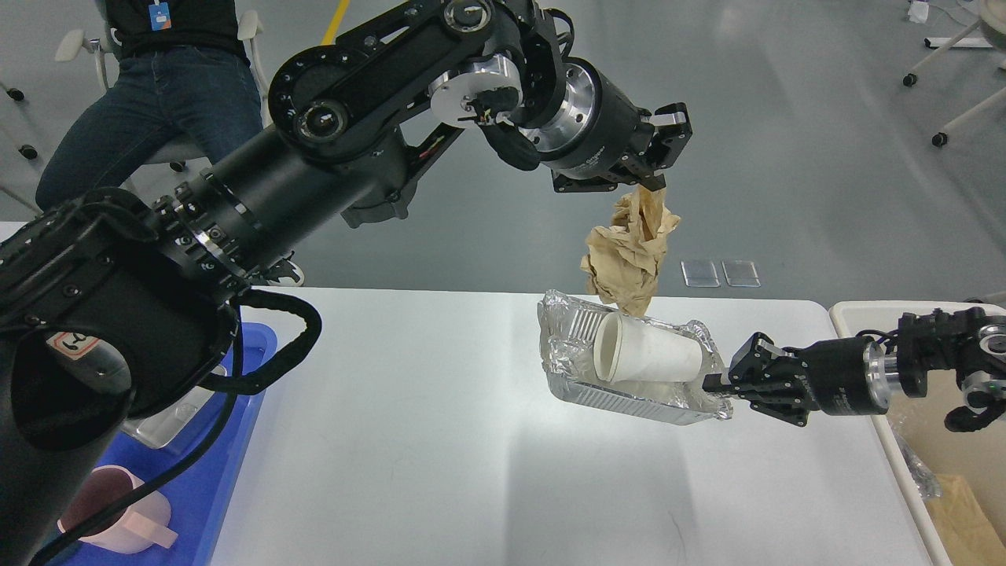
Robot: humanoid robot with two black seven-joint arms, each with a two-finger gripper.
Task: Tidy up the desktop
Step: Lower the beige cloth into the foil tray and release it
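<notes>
Pink mug (118, 519) half hidden behind left arm; blue tray (228, 472) cut off.

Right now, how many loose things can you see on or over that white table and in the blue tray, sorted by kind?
Cups: 2, the white paper cup and the pink mug
Foil trays: 1, the foil tray
Crumpled paper: 1, the brown paper wad
Clear containers: 1, the clear container, partly hidden
Total: 5
</notes>
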